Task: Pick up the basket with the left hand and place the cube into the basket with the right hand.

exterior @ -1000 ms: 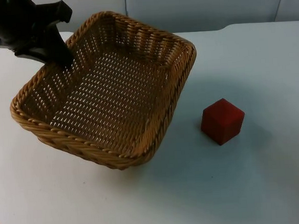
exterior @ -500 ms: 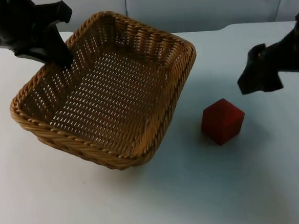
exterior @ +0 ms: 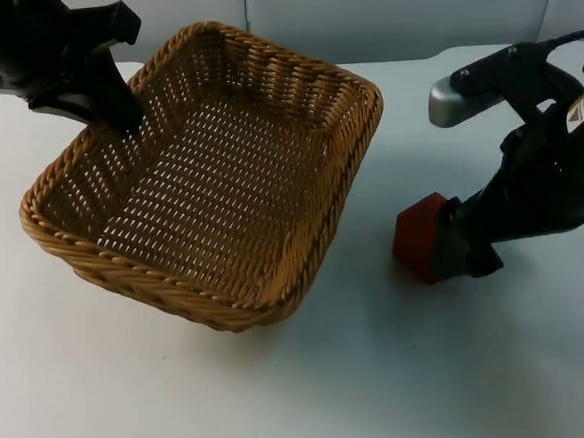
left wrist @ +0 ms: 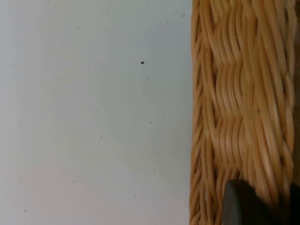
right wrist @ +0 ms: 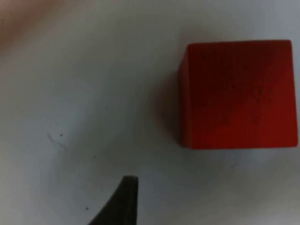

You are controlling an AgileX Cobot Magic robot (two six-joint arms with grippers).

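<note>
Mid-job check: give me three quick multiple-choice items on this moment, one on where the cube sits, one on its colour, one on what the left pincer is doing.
1. Where is the cube?
A. Inside the basket
B. On the table, beside the basket, by the right pincer
C. Lifted above the basket

2. What colour is the cube?
A. Red
B. Blue
C. Green

3. What is the state of the left pincer?
A. Open above the cube
B. Resting on the table away from everything
C. Shut on the basket's rim

Answers:
1. B: the cube stands on the white table apart from the basket, with the right pincer down at it, and the right wrist view shows the cube resting on the table.
2. A: both the top view and the right wrist view show it red.
3. C: the top view shows the left pincer clamped on the basket's far rim.
</note>
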